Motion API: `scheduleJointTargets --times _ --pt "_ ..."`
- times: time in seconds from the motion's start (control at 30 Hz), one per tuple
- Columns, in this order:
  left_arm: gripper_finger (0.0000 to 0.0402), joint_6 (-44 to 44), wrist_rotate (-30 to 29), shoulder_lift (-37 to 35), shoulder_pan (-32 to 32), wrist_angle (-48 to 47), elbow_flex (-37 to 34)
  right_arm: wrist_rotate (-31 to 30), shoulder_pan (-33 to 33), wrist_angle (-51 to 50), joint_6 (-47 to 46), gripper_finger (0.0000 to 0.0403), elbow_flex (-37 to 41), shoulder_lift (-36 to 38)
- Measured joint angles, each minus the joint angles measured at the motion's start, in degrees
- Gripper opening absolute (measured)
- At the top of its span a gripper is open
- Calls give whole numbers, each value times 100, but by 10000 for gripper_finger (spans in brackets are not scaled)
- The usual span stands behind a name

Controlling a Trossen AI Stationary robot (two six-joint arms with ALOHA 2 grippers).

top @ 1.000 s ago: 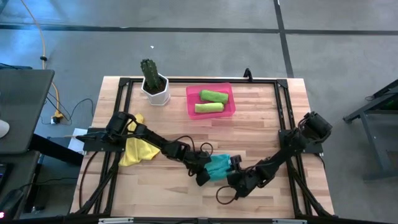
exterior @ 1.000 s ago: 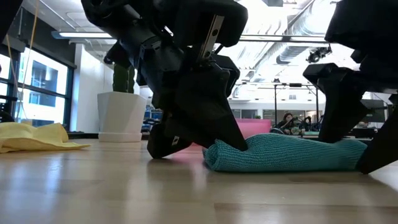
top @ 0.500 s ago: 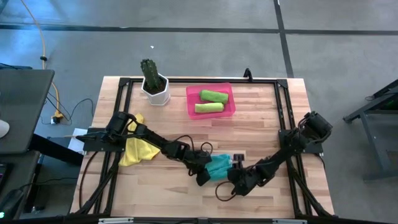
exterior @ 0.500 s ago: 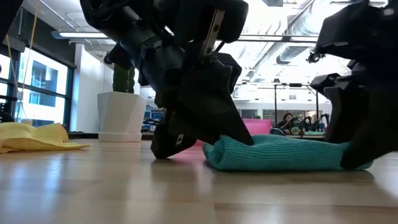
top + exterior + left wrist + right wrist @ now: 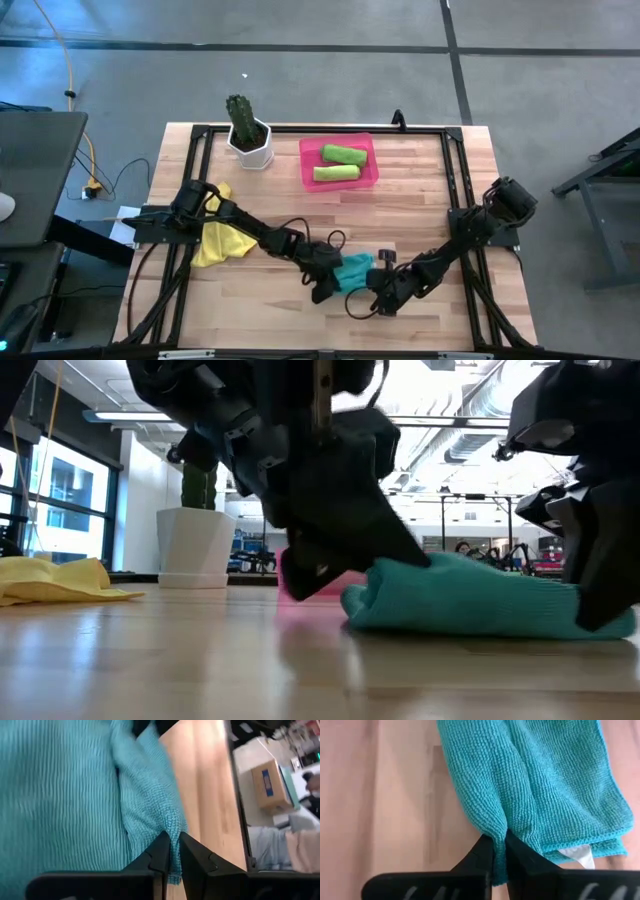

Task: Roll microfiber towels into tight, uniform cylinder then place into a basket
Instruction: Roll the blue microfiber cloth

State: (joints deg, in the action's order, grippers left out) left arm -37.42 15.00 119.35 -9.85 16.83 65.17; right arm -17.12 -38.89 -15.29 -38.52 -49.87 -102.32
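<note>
The teal towel (image 5: 354, 270) lies bunched in thick folds on the table near its front edge, between my two grippers; the low view shows the towel (image 5: 470, 598) resting on the wood. My left gripper (image 5: 326, 284) is shut on its left end and my right gripper (image 5: 378, 291) on its right end. Two rolled lime green towels (image 5: 343, 155) lie in the pink basket (image 5: 306, 166) at the far middle. A yellow towel (image 5: 214, 242) lies crumpled at the left, under my left arm. My left gripper pinches a hemmed edge (image 5: 173, 827) of the teal towel's left end between its two fingers, slanting down from the table's left. The towel's bulk lies on the table beyond the fingers. My right gripper pinches a raised fold (image 5: 499, 831) at the towel's right end between its two fingers, coming steeply from above on the right. Several layers lie spread past the fingers, with a white tag (image 5: 576, 854) beside them.
A white pot with a green cactus (image 5: 247, 134) stands at the far left next to the basket. A black frame (image 5: 196, 140) runs along the table's edges. Bare wood lies between the basket and the teal towel.
My right gripper has shut on the towel's right end and rolled its wrist. My left gripper has also rolled, staying shut. The teal towel's left end has been lifted a little, standing higher in the low view.
</note>
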Motion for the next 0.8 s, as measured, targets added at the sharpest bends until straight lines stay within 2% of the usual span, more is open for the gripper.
scheduleJointTargets --times 0.17,0.37,0.47,0.63,0.8 --pt "46 1036 -42 -106 -4 114 9 151 -1 7 -120 3 2 17" --pt "95 1874 -151 -208 -2 -221 17 304 -10 32 -310 2 13 66" --pt "117 2427 -418 -214 -4 -655 10 451 -8 53 -568 1 13 83" --pt "134 3708 -792 -294 -45 -654 13 799 45 68 -1260 1 7 94" --pt "135 4845 -1662 -437 -250 -618 22 885 104 42 -1927 1 5 96"
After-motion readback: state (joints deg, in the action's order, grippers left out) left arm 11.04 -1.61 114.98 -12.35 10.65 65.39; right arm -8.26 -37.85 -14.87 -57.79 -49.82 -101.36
